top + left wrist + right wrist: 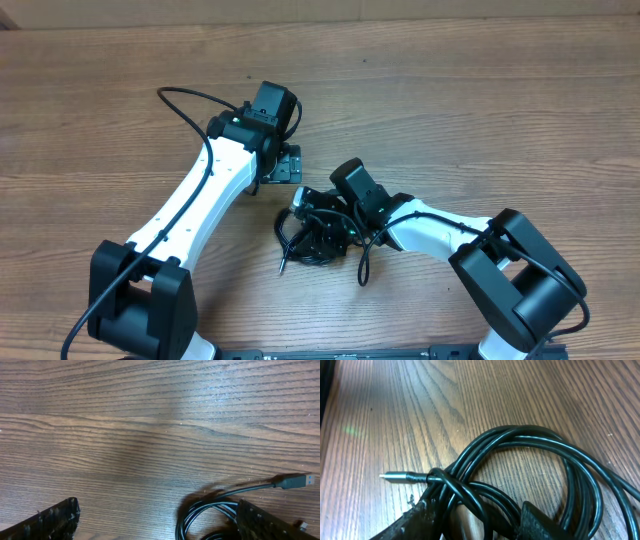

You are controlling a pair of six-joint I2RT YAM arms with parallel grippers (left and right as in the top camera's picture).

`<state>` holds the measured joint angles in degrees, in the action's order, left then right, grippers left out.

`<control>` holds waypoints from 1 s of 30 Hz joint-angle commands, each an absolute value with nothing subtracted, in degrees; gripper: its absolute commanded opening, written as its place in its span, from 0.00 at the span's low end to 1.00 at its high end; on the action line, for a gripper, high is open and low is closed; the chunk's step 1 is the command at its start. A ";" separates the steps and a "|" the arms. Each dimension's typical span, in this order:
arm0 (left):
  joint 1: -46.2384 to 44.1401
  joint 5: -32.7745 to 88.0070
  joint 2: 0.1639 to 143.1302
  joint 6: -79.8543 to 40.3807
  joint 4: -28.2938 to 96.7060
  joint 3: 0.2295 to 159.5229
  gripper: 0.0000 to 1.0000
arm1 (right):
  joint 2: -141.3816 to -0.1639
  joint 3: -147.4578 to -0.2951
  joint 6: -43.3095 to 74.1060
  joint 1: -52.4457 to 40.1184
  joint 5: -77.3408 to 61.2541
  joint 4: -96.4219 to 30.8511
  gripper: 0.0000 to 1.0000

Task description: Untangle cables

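The cables [312, 238] lay bunched around the middle of the table [480, 90], a little towards its near edge; the right gripper [322, 212] sat directly over them and was clearly the nearer arm. In its wrist view black strands ran between its fingers [422, 517], which stood partly apart; we could not tell whether they were clamping anything. A slim pin plug [395, 476] stuck out of the coil, pointing away to the left in that view. The left gripper [285, 165] hung just beside the bundle on its far-left side, jaws spread wide and holding nothing; one loop reached its right finger [265, 522], and a USB plug [296, 481] lay flat beyond it. We judged the bundle's long axis to run roughly from the far edge to the near edge. We could read no brand, label or writing.
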<state>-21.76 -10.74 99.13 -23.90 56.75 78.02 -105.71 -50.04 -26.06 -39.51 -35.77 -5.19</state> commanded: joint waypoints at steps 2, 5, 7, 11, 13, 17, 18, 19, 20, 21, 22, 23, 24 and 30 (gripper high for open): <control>-21.87 -10.92 99.33 -24.88 56.75 77.62 1.00 | -106.54 -49.84 -32.03 -39.79 -36.12 -5.26 0.43; -21.87 -10.92 99.33 -24.91 56.71 77.62 1.00 | -106.54 -49.84 -32.01 -39.79 -36.12 -5.34 0.04; -21.87 -10.92 99.33 -24.91 56.71 77.62 1.00 | -106.59 -49.82 -32.03 -39.79 -36.12 -5.69 0.04; -21.87 -10.92 99.33 -24.88 56.71 77.62 0.99 | -106.72 -49.78 -32.01 -39.79 -36.12 -6.90 0.04; -21.87 -10.92 99.33 -24.88 56.71 77.62 1.00 | -106.76 -49.50 -32.01 -39.79 -36.10 -7.18 0.04; -21.87 -10.92 99.33 -24.88 56.73 77.62 1.00 | -106.76 -48.86 -32.01 -39.79 -36.14 -7.16 0.04; -21.87 -10.92 99.33 -24.88 56.73 77.62 0.99 | -106.76 -48.86 -31.99 -39.79 -36.21 -7.16 0.04; -21.87 -10.92 99.33 -24.88 56.75 77.62 1.00 | -106.76 -48.86 -31.99 -39.79 -36.60 -7.09 0.04; -21.87 -10.92 99.33 -24.88 56.75 77.62 1.00 | -106.76 -48.86 -31.99 -39.79 -37.30 -6.98 0.07; -21.87 -10.92 99.33 -24.88 56.73 77.62 1.00 | -106.76 -48.86 -32.01 -39.79 -38.09 -6.96 0.15; -21.87 -10.92 99.33 -24.88 56.75 77.62 1.00 | -106.76 -48.86 -32.01 -39.79 -39.18 -6.94 0.30; -21.87 -10.92 99.33 -24.86 56.75 77.62 1.00 | -106.76 -48.86 -32.01 -39.79 -39.86 -6.92 0.38; -21.85 -10.94 99.33 -24.84 56.82 77.62 1.00 | -106.76 -48.86 -32.01 -39.79 -40.64 -6.76 0.48; -21.74 -9.04 99.33 -24.91 57.14 77.62 1.00 | -106.80 -48.82 -32.05 -39.79 -40.53 -4.97 0.56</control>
